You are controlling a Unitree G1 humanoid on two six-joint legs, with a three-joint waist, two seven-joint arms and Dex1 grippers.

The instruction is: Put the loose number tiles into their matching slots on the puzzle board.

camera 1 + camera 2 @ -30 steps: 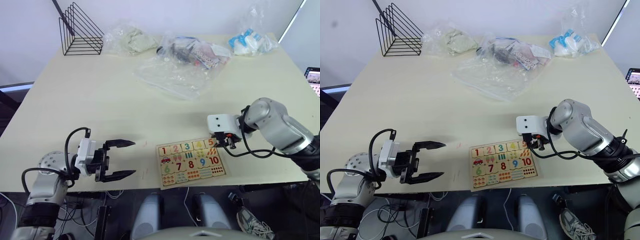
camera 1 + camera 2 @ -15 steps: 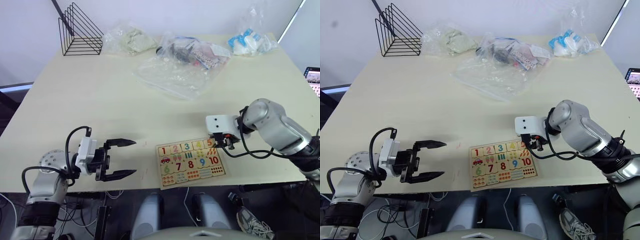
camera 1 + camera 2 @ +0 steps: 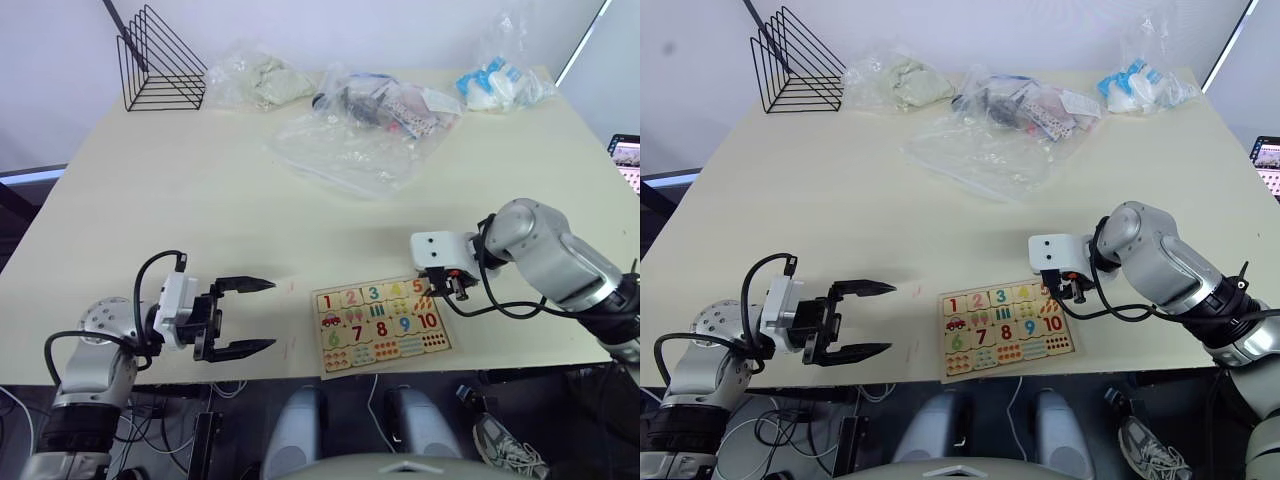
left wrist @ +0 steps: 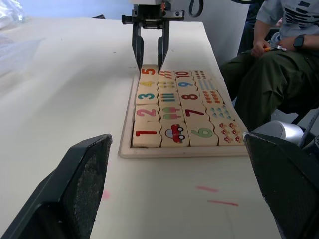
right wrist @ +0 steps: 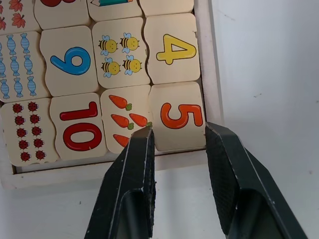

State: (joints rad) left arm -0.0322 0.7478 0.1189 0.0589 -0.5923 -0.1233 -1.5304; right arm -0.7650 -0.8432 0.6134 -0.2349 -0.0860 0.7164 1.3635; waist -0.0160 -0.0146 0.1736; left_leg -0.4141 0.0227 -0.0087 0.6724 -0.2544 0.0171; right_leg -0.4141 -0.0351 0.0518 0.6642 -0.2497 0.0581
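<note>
Right tool (image 5: 177, 142) points down, fingers parted astride the seated 5 tile (image 5: 179, 115), still gripping it.

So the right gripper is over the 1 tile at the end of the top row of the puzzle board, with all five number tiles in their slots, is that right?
Not quite. The right gripper is over the orange 5 tile, not the 1 tile, which sits at the opposite end of the row. The right wrist view shows its fingers either side of the 5. The rest holds: all five tiles sit in the puzzle board.
</note>
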